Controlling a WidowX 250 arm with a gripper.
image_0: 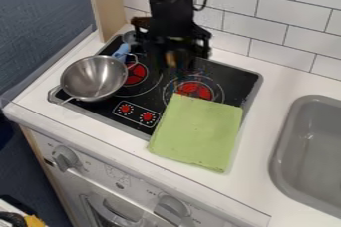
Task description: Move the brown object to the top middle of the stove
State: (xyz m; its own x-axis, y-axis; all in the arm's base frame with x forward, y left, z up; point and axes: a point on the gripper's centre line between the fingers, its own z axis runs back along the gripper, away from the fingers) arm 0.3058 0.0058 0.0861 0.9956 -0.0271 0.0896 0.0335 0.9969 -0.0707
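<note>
My gripper [174, 60] hangs down over the upper middle of the black stove [230, 75], close to its back edge. A small brown object [171, 58] shows at the gripper's lower part, against the dark stove top. Whether it is held or lies on the stove, I cannot tell. The dark gripper blends into the stove there and hides part of the back area.
A metal bowl with wire handles [93, 77] stands on the stove's left side, with a blue item [122, 51] behind it. A green cloth [196, 131] covers the front right of the stove. The grey sink [309, 146] is at the right, the tiled wall behind.
</note>
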